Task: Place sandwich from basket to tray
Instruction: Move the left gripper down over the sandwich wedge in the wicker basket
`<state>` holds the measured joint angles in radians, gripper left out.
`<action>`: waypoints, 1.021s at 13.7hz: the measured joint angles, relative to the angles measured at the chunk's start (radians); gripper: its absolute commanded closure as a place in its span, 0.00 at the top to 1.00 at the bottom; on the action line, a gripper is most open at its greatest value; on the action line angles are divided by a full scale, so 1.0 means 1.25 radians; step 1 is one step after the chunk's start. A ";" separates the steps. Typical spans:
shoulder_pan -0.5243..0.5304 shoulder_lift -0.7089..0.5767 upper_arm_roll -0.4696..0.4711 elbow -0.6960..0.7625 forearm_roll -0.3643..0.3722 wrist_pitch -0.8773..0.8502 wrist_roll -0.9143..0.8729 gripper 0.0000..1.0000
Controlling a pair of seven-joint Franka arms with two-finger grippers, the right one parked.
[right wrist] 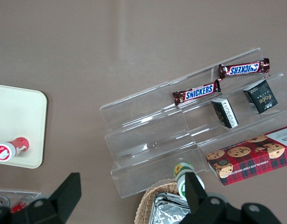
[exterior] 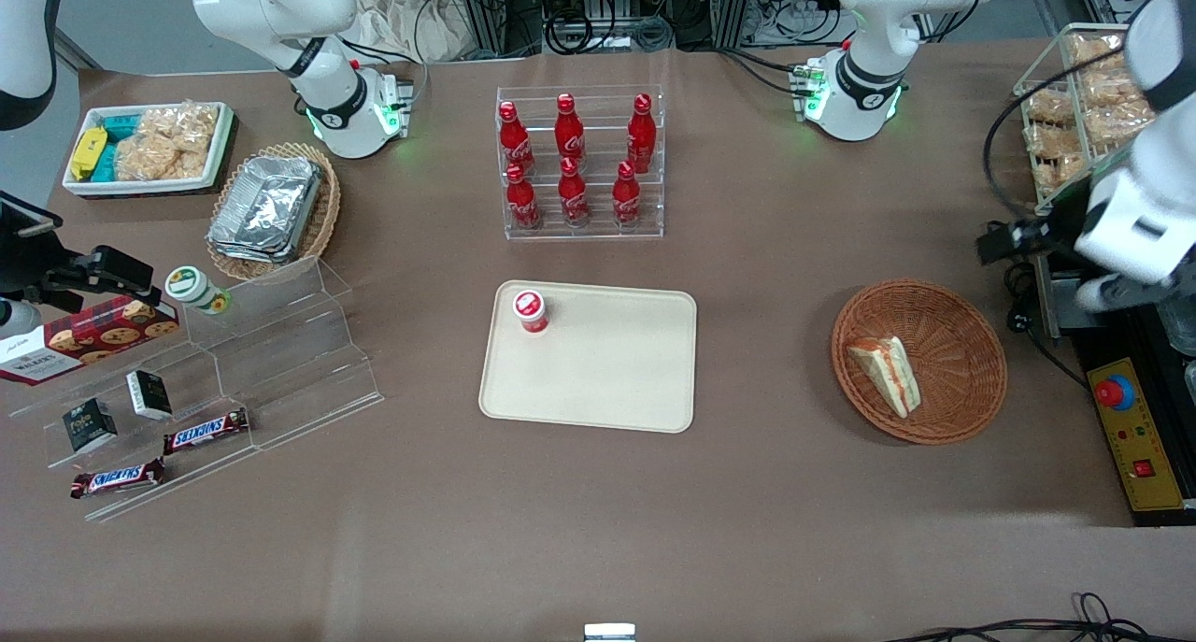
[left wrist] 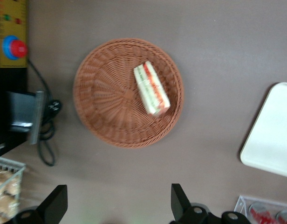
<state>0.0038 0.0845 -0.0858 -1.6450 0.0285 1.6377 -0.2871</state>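
The sandwich [exterior: 888, 373] [left wrist: 152, 88], a pale wedge with an orange and green stripe, lies in the reddish-brown wicker basket [exterior: 962, 343] [left wrist: 106, 102], off the basket's centre. My gripper [exterior: 1004, 242] [left wrist: 119, 203] hangs high above the table beside the basket, toward the working arm's end, open with nothing between its black fingers [left wrist: 181, 200]. The cream tray [exterior: 607, 371] [left wrist: 274, 135] lies flat mid-table, toward the parked arm from the basket. A small red-capped bottle [exterior: 531, 311] stands on one tray corner.
A clear rack of red cola bottles [exterior: 581, 161] stands farther from the front camera than the tray. A wire rack of snacks [exterior: 1074, 109] and a yellow control box with a red button [exterior: 1135, 436] [left wrist: 13, 46] flank the basket. A clear stepped shelf [exterior: 234, 362] holds snacks.
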 measured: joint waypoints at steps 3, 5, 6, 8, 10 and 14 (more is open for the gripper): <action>-0.019 0.100 -0.005 -0.009 0.000 0.093 -0.081 1.00; -0.021 0.137 -0.006 -0.050 0.000 0.183 -0.113 1.00; -0.020 0.148 -0.006 -0.086 0.000 0.235 -0.126 1.00; -0.020 0.165 -0.005 -0.166 0.000 0.344 -0.152 1.00; -0.019 0.182 -0.004 -0.233 0.000 0.427 -0.161 1.00; -0.015 0.209 0.000 -0.312 0.000 0.563 -0.172 1.00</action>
<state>-0.0155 0.3451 -0.0862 -2.0349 0.0290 2.3411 -0.5026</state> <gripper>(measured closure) 0.000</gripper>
